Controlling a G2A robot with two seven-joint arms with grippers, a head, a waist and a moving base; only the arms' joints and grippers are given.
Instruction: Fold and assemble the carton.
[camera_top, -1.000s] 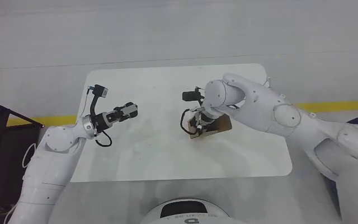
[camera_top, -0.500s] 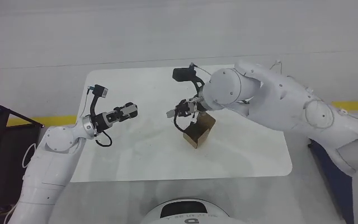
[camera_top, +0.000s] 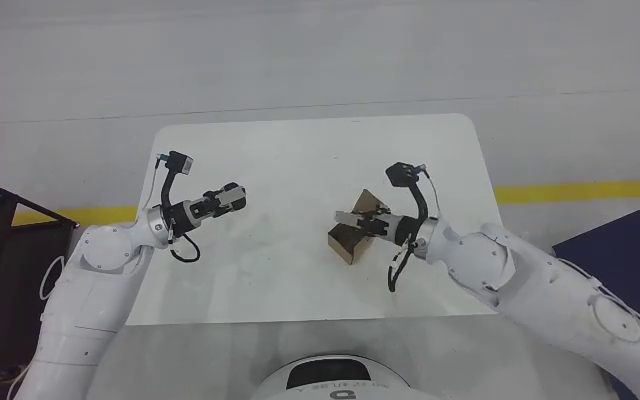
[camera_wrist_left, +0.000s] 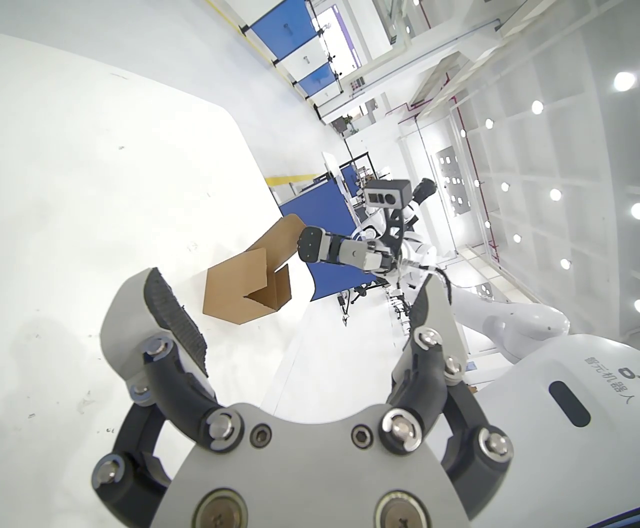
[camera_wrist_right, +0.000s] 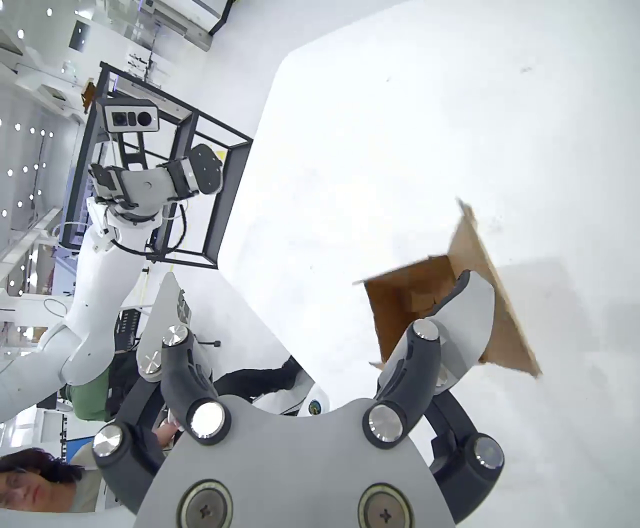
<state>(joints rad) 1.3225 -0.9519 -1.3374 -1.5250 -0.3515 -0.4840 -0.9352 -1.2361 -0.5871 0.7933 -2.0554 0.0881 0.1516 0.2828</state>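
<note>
A brown carton (camera_top: 345, 240) stands half folded on the white table (camera_top: 300, 150), right of centre, its mouth open and one flap sticking up. My right gripper (camera_top: 362, 221) is at its right side, open. In the right wrist view one finger (camera_wrist_right: 462, 310) lies against the carton (camera_wrist_right: 410, 295) at its open mouth, inside the raised flap, and the other finger (camera_wrist_right: 170, 310) is off to the side against the floor beyond the table's edge. My left gripper (camera_top: 238, 196) hovers open and empty over the table's left part, well apart from the carton (camera_wrist_left: 245, 292).
A black frame rack (camera_top: 20, 235) stands off the table's left edge. A blue panel (camera_top: 615, 245) is off the right side. A yellow floor line (camera_top: 570, 190) runs under the table. Bare table lies between the two grippers and along the far edge.
My right arm has swung from the carton's far side round to its right side. The carton shifted slightly left and turned. The left arm has kept still.
</note>
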